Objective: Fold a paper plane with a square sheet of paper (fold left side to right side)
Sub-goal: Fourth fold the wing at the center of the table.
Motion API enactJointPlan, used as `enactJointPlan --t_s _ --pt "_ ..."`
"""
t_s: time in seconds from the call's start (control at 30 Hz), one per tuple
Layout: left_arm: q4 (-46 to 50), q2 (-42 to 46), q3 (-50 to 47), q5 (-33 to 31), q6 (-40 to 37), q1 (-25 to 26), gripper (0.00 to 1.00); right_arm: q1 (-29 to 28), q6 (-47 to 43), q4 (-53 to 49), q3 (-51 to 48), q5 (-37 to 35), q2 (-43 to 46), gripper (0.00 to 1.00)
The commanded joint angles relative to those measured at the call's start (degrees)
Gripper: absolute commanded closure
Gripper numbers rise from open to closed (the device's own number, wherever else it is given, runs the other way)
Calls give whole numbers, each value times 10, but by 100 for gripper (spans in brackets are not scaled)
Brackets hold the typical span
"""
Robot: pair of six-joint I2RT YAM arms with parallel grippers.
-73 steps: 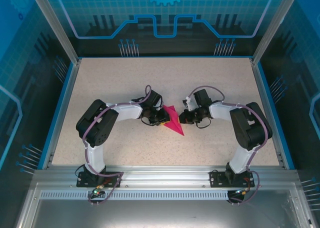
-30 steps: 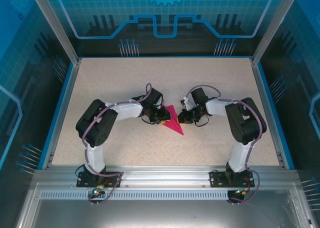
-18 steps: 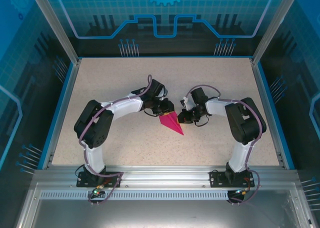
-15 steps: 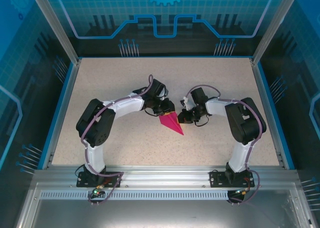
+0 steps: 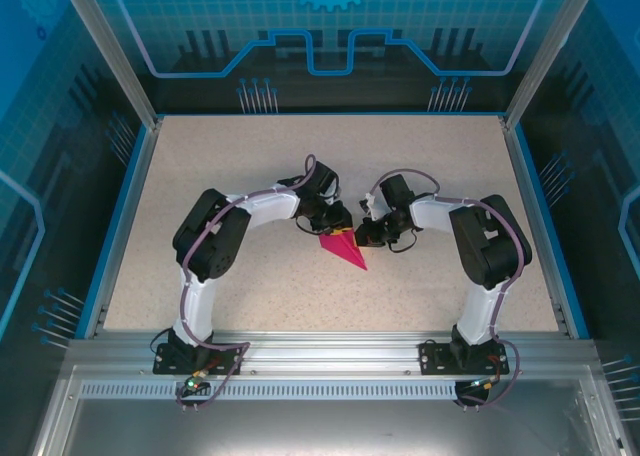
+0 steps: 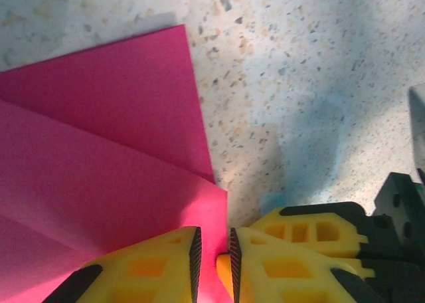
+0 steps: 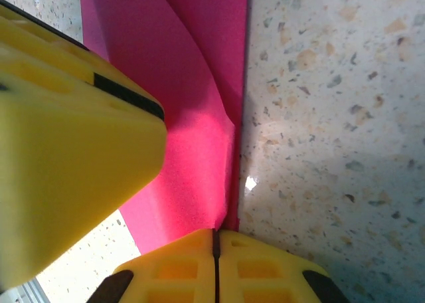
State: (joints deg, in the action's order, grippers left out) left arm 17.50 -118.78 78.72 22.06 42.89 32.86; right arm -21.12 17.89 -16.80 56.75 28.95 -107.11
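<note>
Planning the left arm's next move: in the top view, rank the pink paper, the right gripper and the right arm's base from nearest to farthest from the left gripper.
From the left gripper:
1. pink paper, directly under and just below it.
2. right gripper, just to its right across the paper.
3. right arm's base, far off at the near right edge.

1 high overhead view, 2 close downward wrist views, all sharing the paper plane (image 5: 343, 249)

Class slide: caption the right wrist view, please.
Shut right gripper pinning folded magenta paper on the speckled table.
</note>
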Motion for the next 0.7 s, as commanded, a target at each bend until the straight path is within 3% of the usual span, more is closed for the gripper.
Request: enactJointPlan --t_s 0.0,0.3,0.67 --pt "33 -15 15 -16 -21 2 77 -13 -12 -31 0 -33 -27 93" --pt "39 -23 -9 -41 -18 -2 78 -14 -12 -34 5 -28 -21 91" --pt "16 -24 -42 -44 -6 -2 78 8 -11 -69 0 -9 79 74"
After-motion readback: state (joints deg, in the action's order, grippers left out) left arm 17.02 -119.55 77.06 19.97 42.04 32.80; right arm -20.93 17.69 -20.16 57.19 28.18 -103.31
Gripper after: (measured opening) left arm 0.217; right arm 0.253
